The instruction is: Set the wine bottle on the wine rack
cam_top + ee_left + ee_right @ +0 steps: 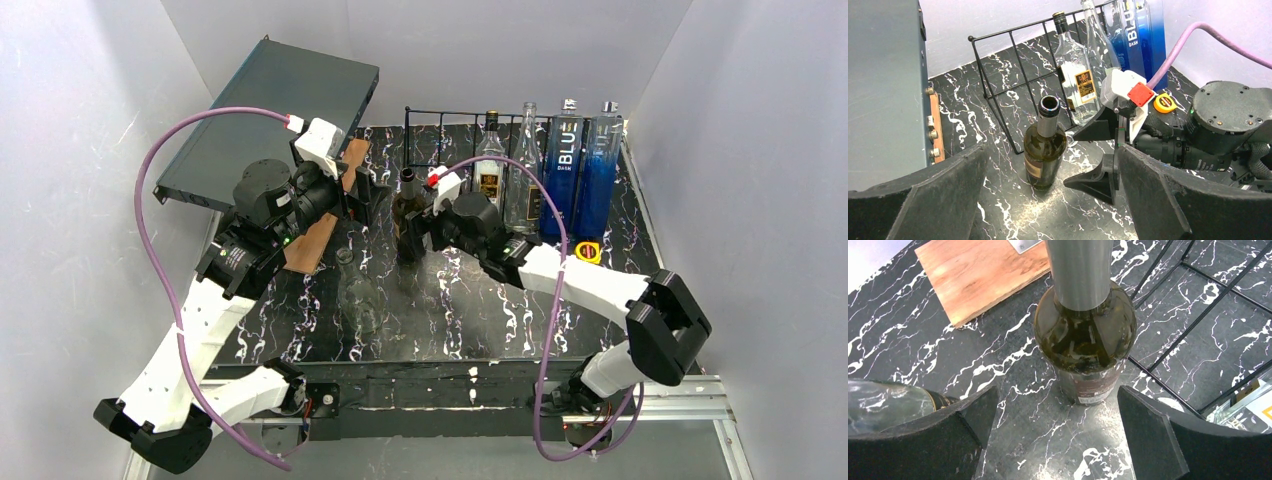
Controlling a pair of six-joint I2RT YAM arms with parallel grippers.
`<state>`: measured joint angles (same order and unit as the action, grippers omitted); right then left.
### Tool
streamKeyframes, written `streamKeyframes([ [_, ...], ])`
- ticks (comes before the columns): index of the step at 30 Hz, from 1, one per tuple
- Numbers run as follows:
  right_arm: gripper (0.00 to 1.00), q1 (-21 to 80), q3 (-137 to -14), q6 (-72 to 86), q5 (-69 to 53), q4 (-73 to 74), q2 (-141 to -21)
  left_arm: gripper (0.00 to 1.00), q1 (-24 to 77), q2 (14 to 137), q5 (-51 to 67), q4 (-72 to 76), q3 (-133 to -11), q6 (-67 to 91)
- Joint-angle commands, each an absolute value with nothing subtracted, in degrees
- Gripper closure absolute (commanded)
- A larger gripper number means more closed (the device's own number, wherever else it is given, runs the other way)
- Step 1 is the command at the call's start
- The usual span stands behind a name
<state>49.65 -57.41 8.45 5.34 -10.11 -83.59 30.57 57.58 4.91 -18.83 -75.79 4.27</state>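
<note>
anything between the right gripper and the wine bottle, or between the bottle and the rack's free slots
Nothing visible. The right gripper is open, and the wine bottle stands upright just ahead of its fingers. The wine rack has empty left slots right behind the bottle; the other bottles sit further right.

Open wire slots at the left end of the wine rack (432, 128) leave free room just beyond the upright wine bottle (407, 205); four other bottles (563, 170) fill the right end. The left gripper (360, 198) and right gripper (415, 228), jaws spread, flank the bottle, with a grey box (270, 115) at far left.
</note>
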Motion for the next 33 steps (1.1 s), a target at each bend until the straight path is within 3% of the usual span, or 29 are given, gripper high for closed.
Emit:
streamKeyframes([
  [1, 0.02, 50.7, -59.2, 11.7, 11.7, -16.4, -85.3, 0.01, 30.8, 56.8, 5.1, -17.5, -75.8, 4.3],
  [33, 0.02, 50.9, -66.1, 16.9, 18.3, -20.7, -97.6, 0.01, 30.8, 57.4, 4.7, -17.9, -76.0, 4.0],
])
